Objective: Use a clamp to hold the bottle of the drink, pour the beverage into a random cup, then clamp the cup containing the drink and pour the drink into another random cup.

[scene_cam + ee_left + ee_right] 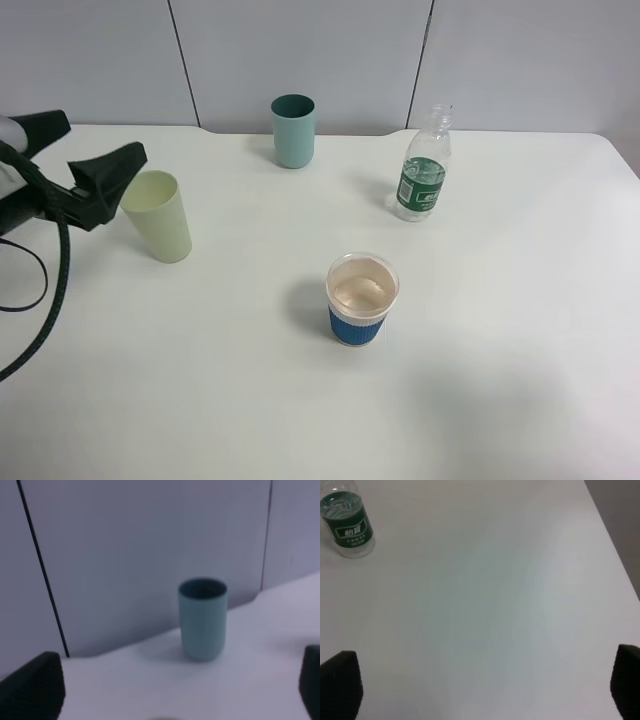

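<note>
1. Your left pincer (88,160) stands apart beside the pale yellow-green tumbler (158,216), gripping nothing; the tumbler sits upright on the bench (500,380), apparently set down.
2. The blue-sleeved cup (361,299) at centre holds clear liquid, suggesting both pours are done.
3. The bottle (424,167) stands uncapped, apart.
4. Your right pincer (485,690), jaws apart, is empty.

You see a smooth, matt white table (500,380) under a clear, glossy plastic bottle (424,180) with a printed green label. The pale tumbler (158,216) and teal tumbler (293,131) look like smooth matt plastic. The paper cup (361,299) wears a ribbed blue sleeve.
</note>
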Robot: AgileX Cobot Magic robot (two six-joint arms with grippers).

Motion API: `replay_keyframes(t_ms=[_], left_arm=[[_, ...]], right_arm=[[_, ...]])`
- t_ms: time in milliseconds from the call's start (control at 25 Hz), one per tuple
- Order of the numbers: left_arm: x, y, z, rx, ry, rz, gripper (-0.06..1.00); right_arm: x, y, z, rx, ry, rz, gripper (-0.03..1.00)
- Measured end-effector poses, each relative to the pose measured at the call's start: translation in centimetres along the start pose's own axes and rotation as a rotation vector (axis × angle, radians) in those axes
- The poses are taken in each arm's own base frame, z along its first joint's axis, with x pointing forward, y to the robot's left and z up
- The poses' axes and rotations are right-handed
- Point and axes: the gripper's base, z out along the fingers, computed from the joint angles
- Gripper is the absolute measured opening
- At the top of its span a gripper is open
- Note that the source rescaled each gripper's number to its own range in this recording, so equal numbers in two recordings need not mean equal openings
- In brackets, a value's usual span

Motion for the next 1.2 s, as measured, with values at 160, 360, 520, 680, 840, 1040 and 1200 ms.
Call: replay_keyframes(t_ms=[160, 360, 520, 680, 840, 1040, 1200], left_arm=[[-2.2, 0.1, -1.3, -0.076, -0.026, 0.029, 0.85], [-5.0, 0.8, -2.5, -0.199, 0.009, 0.035, 0.85], [-8.0, 1.8, -3.2, -0.318, 0.079, -0.031, 0.85], [-10.7, 2.3, -4.6, -0.440, 0.144, -0.135, 0.85], [-13.0, 2.2, -6.2, -0.504, 0.200, -0.167, 0.85], [-15.4, 1.6, -8.6, -0.541, 0.274, -0.078, 0.85], [-16.7, 0.8, -10.9, -0.559, 0.310, -0.010, 0.87]], right_arm=[[0.0, 0.0, 0.0, 0.000, 0.000, 0.000, 1.00], [0.0, 0.0, 0.0, 0.000, 0.000, 0.000, 1.00], [0.0, 0.0, 0.0, 0.000, 0.000, 0.000, 1.00], [0.0, 0.0, 0.0, 0.000, 0.000, 0.000, 1.00], [0.0, 0.0, 0.0, 0.000, 0.000, 0.000, 1.00], [0.0, 0.0, 0.0, 0.000, 0.000, 0.000, 1.00], [0.0, 0.0, 0.0, 0.000, 0.000, 0.000, 1.00]])
